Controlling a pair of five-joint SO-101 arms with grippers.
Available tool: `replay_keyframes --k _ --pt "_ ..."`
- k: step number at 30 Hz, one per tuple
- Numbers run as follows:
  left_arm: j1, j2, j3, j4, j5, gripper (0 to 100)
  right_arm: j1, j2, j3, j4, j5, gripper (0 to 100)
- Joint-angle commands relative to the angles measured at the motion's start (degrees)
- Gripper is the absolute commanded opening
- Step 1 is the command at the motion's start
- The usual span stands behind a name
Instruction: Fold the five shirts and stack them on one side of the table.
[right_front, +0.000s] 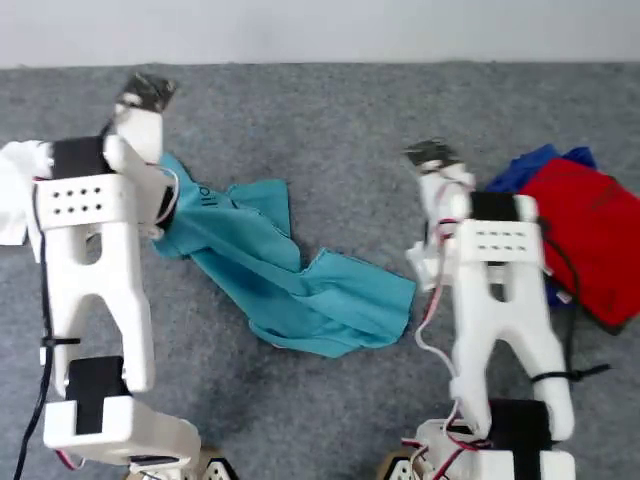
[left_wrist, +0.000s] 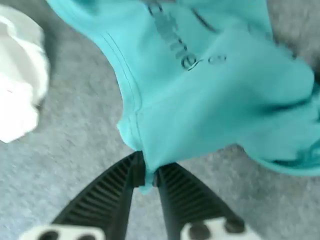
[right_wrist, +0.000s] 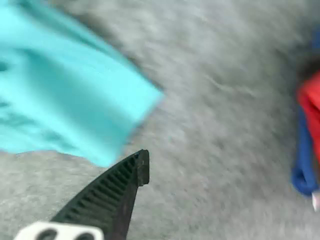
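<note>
Teal shirt (right_front: 290, 275), crumpled, lying from near the tabletop's left edge toward its centre; hem corner pinched between closed jaws of left gripper (left_wrist: 148, 180), remaining cloth trailing beyond the fingertips.

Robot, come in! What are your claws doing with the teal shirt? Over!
Left gripper shut on teal shirt edge. Right gripper open, empty. Shirt crumpled, unfolded. Red shirt lies apart.

Cloth and plastic
We see the teal shirt (left_wrist: 210, 95), matt cloth, in the ribbed plastic left claw (left_wrist: 149, 175), fuzzy table (left_wrist: 75, 150) beneath.
</note>
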Motion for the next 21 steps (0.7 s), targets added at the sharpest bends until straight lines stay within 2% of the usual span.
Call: replay_keyframes --k 1,5,8,14,21 --pt "-0.4 -2.5 2.9 1.0 -0.6 1 -8.2 -0.2 1.2 -2.9 -0.5 67.5" --pt "-0.4 -2.9 6.4 1.0 -0.6 1 -9.9 0.4 7.6 -13.5 -0.5 67.5" --pt "-0.4 -2.9 8.0 1.0 -0.6 1 -7.5 2.1 10.5 -18.9 -0.9 67.5" --pt "-0.4 -2.8 8.5 0.9 -0.6 1 -3.0 5.3 10.8 -20.8 -1.1 67.5" --pt "-0.4 -2.4 8.5 0.9 -0.6 1 -3.4 10.7 11.0 -24.4 -1.1 67.3"
